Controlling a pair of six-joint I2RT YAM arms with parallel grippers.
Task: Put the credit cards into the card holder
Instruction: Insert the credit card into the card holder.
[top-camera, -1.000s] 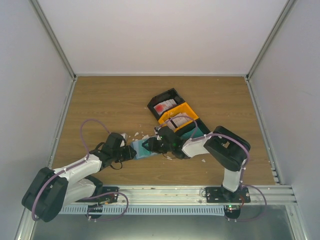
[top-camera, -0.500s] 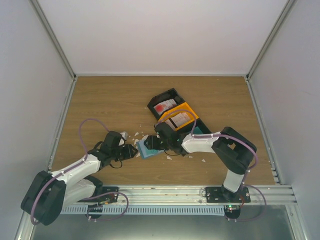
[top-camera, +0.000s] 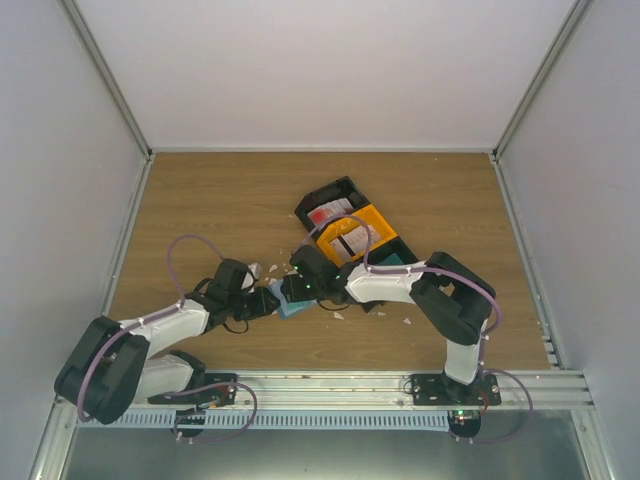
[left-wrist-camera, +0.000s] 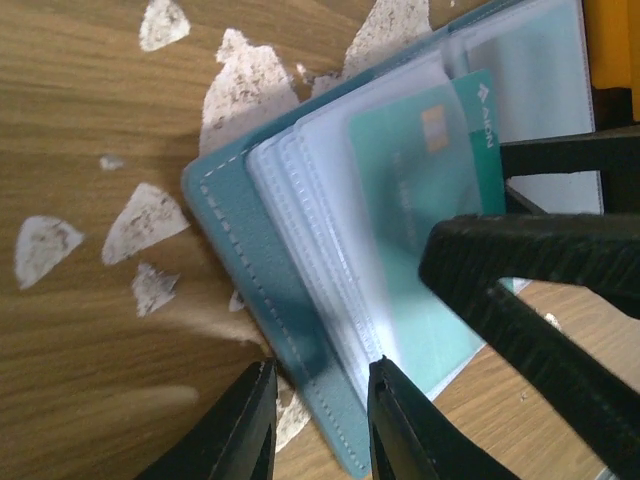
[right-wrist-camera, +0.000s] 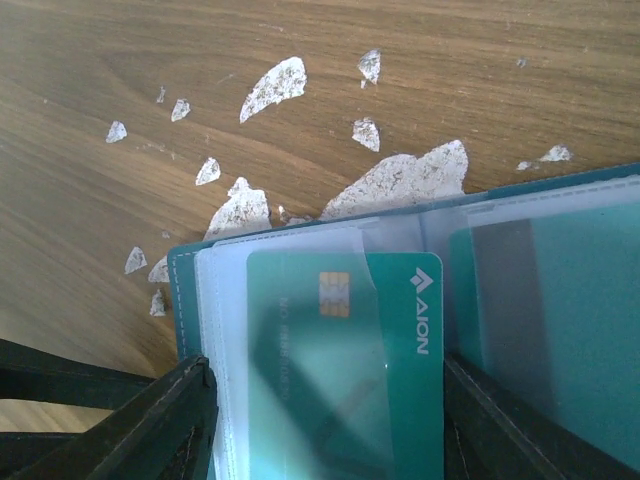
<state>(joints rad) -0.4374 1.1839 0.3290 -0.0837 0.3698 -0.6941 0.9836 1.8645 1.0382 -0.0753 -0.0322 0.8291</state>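
The left gripper (left-wrist-camera: 315, 425) is part open around the stitched cover of the card holder (left-wrist-camera: 235, 235) at its edge, and the clear pockets are lying fanned and flat while the other arm is working. The holder is lying open on the table (top-camera: 200, 200), between the middle and the near edge, just left of the black and orange trays (top-camera: 372, 222) and among torn white scraps (right-wrist-camera: 275, 85). The right gripper (right-wrist-camera: 328, 400) is hanging directly above it with its jaws spread, one finger on either side of a teal card (right-wrist-camera: 345, 330) and a gap showing beside the card, so it is not gripping anything. That card is sitting only partway in its pocket: the clear flap is covering the chip end while the logo end is showing bare. The wide stance is probably leaving room to nudge the card fully home. A second teal card (right-wrist-camera: 560, 320) is resting in the neighbouring pocket, and more cards (top-camera: 326, 213) are waiting in the trays, so the task is looking far from finished.
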